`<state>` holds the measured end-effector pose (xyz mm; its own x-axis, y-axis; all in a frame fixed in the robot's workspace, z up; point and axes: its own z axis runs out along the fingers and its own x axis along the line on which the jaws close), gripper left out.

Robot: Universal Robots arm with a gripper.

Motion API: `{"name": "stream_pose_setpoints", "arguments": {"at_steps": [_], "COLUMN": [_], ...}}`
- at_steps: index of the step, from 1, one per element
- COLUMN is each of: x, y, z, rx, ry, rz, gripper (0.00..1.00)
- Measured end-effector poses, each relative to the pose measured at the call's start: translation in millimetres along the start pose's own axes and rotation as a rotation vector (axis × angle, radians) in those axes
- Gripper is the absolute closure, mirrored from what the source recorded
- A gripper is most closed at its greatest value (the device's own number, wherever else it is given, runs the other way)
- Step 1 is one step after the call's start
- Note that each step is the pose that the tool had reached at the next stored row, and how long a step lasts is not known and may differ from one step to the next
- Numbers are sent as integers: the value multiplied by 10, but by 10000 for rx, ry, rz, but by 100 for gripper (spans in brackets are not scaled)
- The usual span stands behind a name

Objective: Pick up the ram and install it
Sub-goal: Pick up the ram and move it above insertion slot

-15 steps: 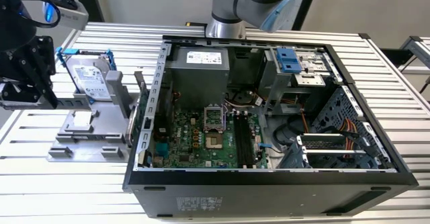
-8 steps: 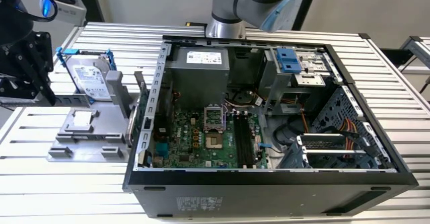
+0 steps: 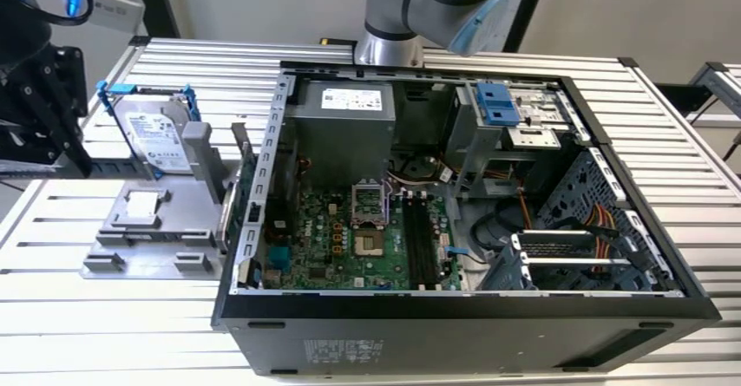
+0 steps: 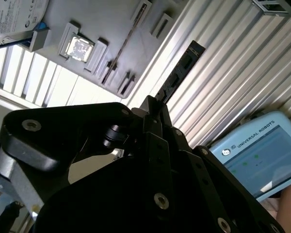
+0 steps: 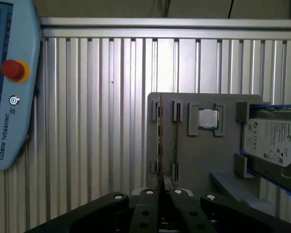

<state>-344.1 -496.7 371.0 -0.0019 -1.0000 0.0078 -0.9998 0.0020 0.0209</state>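
Far over on the exterior view's left, the end effector [image 3: 47, 117] hangs above the ribbed counter [image 3: 116, 317], apart from the grey holder [image 3: 145, 230]. Fingers are clamped tight on the ram. In both wrist views the thin stick [image 4: 180, 73] [image 5: 160, 141] pokes straight out from between the fingertips, seen edge-on in the first and clear of the holder's slots. Next right, the holder sits on the counter with a hard drive [image 3: 156, 134] in a blue frame standing at its back and a CPU [image 3: 141, 202] lying flat in its recess. A second stick [image 5: 177, 141] is seated upright in the holder, in the slot pair beside an empty pair. Just right of that is the open PC case [image 3: 463, 308], lying on its side and touching or nearly touching the holder. Motherboard [image 3: 347, 247] is exposed inside, and the long black slots [image 3: 419, 238] run along its right part. Cannot tell from here whether any of them is filled.
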Motion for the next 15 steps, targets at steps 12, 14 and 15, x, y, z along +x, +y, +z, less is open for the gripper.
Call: {"name": "stream_pose_setpoints", "arguments": {"at_steps": [12, 14, 15], "x": [0, 0, 0], "y": [3, 3, 2], "z": [-91, -91, -92], "rx": [0, -4, -6], "ry": [24, 28, 29], "rz": [2, 2, 2], "gripper": [100, 100, 100]}}
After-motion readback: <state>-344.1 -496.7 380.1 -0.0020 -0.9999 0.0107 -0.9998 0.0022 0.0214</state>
